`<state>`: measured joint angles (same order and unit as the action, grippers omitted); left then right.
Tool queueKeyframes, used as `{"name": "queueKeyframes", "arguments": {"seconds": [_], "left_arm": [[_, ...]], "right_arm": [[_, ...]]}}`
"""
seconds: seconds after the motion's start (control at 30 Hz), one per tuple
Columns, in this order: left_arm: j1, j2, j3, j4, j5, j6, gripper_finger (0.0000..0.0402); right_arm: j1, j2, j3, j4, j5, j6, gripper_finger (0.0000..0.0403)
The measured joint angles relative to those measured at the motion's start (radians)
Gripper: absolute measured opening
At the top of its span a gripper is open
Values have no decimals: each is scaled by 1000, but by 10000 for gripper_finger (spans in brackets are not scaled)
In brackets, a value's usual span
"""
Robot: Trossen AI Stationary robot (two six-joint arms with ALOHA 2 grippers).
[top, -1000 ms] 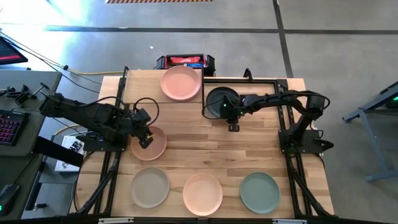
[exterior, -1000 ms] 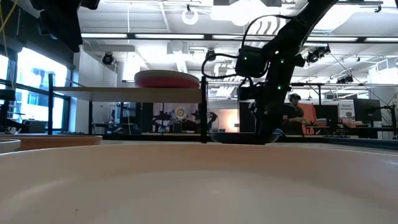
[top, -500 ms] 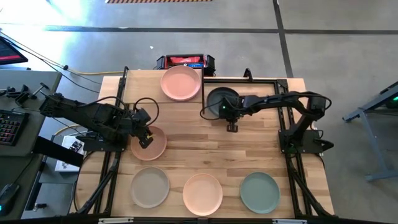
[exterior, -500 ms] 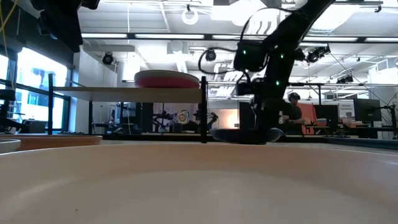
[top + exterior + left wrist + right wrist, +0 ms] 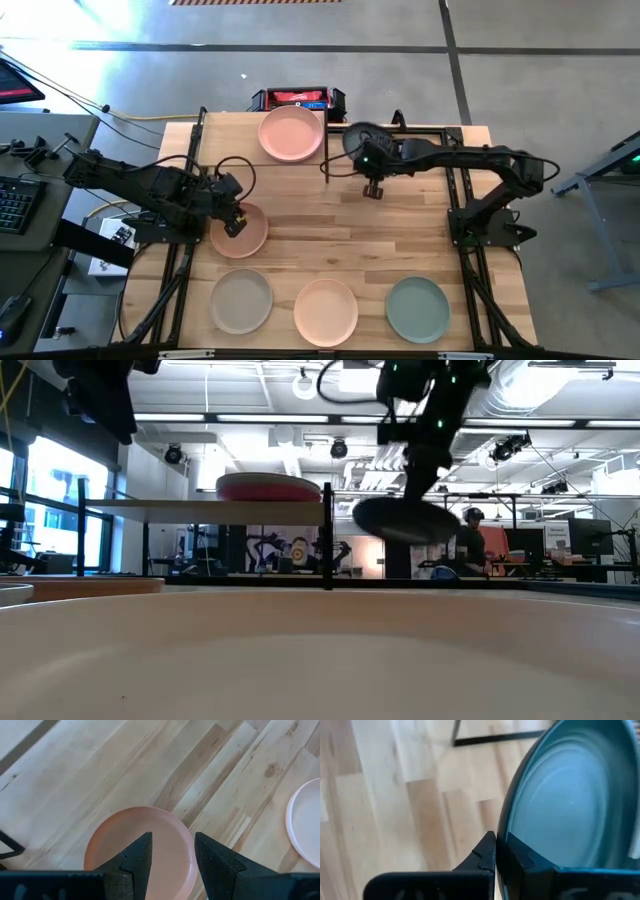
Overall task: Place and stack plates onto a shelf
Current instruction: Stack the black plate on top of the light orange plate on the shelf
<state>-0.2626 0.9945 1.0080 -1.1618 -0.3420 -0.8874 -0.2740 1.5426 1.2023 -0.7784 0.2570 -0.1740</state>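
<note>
My right gripper (image 5: 500, 852) is shut on a dark grey plate (image 5: 364, 138), which hangs in the air (image 5: 403, 520) to the right of the shelf (image 5: 200, 506). The shelf, a raised light-wood board, carries a pink plate (image 5: 291, 133) flat on its top (image 5: 268, 487). My left gripper (image 5: 172, 865) hovers open over a salmon plate (image 5: 135, 840) that lies flat at the table's left (image 5: 240, 230). My right gripper pinches the dark grey plate's rim (image 5: 502, 837) between its two fingers, one finger on the plate's inner face and one on its underside. The plate is lifted clear of the table and hangs tilted below the gripper.
Three plates lie along the table's near edge: beige-grey (image 5: 241, 300), peach (image 5: 326, 311) and sage green (image 5: 417, 309). A red and black box (image 5: 297, 98) sits at the far edge. A pale plate rim (image 5: 320, 650) fills the low view's foreground.
My right gripper has risen and gone toward the table's far edge, carrying the dark grey plate. The plate lay flat on the table a second ago and now hangs tilted, clear of the table, at about shelf height.
</note>
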Motion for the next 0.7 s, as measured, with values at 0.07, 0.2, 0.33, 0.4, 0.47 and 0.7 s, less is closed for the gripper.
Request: {"name": "queueKeyframes", "arguments": {"seconds": [0.07, 0.2, 0.33, 0.4, 0.47, 0.7], "left_arm": [[0, 0, 0, 0, -10, 0, 136], [0, 0, 0, 0, -12, 0, 136], [0, 0, 0, 1, -14, -1, 136], [0, 0, 0, 1, -14, -9, 136], [0, 0, 0, 1, -14, -19, 136], [0, 0, 0, 5, -14, -28, 136]], "right_arm": [[0, -15, 36, -29, 34, -3, 0], [0, -26, 135, -36, 85, -71, 0], [-6, -26, 233, 27, 84, -173, 0], [-12, -26, 269, 80, 73, -227, 0], [-21, -26, 294, 149, 29, -281, 0], [-40, -2, 326, 349, -174, -411, 0]]}}
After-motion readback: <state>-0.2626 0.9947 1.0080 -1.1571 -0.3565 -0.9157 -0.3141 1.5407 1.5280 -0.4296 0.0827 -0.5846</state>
